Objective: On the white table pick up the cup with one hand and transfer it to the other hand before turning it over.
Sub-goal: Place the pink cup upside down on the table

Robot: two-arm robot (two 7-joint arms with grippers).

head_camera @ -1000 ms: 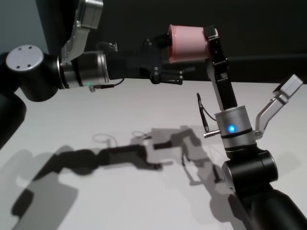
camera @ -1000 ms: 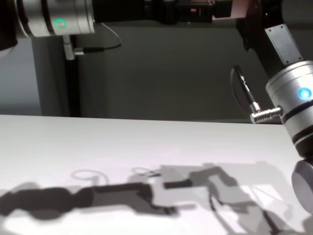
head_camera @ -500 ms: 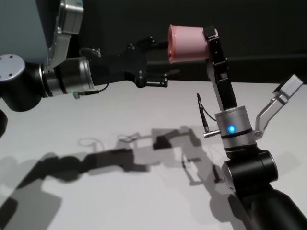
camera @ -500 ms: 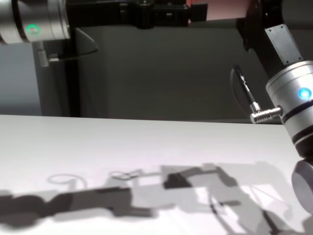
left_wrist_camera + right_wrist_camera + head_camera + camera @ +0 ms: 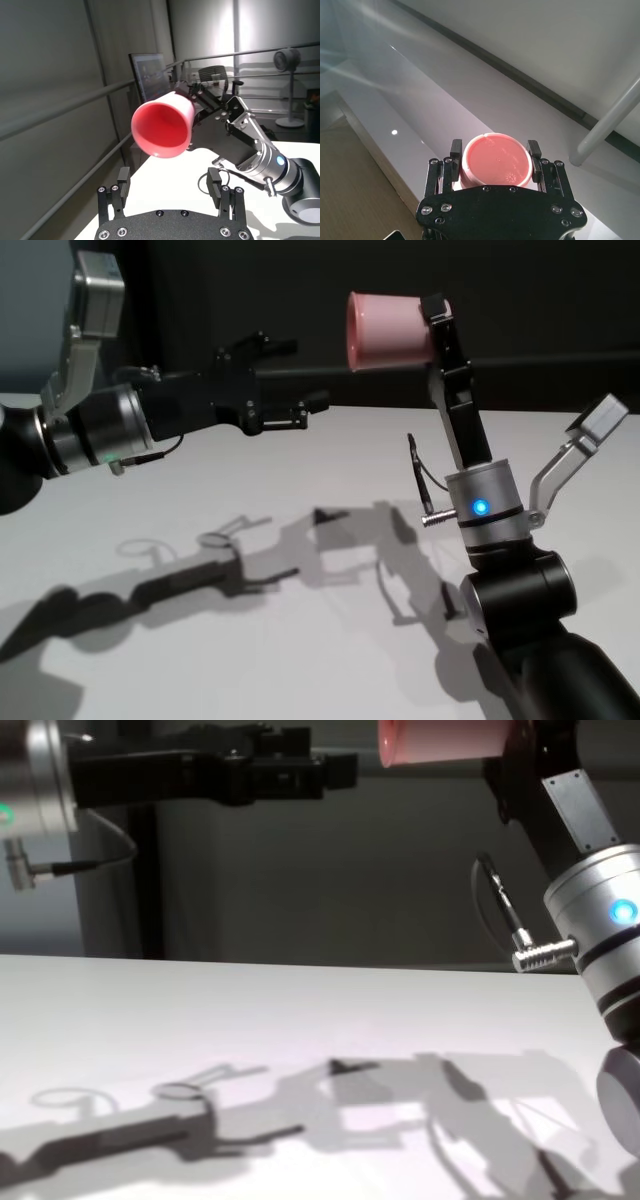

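Note:
The pink cup (image 5: 385, 330) lies on its side high above the white table (image 5: 250, 640), rim pointing toward my left arm. My right gripper (image 5: 432, 330) is shut on the cup's base end; in the right wrist view the fingers (image 5: 534, 150) clamp either side of the cup's base (image 5: 495, 161). My left gripper (image 5: 302, 373) is open and empty, left of the cup and a little lower, apart from it. In the left wrist view the cup's open mouth (image 5: 162, 127) faces the open left gripper (image 5: 167, 186). In the chest view the cup (image 5: 440, 740) sits at the top edge, the left gripper (image 5: 335, 770) beside it.
The right forearm (image 5: 485, 505) rises steeply from the lower right, with a cable loop (image 5: 420, 480) at its wrist. Shadows of both arms fall across the table's middle. A dark wall and rail (image 5: 560, 360) run behind the table's far edge.
My left gripper has drawn back to the left, away from the cup's rim, and dropped a little. The cup stays held by my right gripper, which has not moved.

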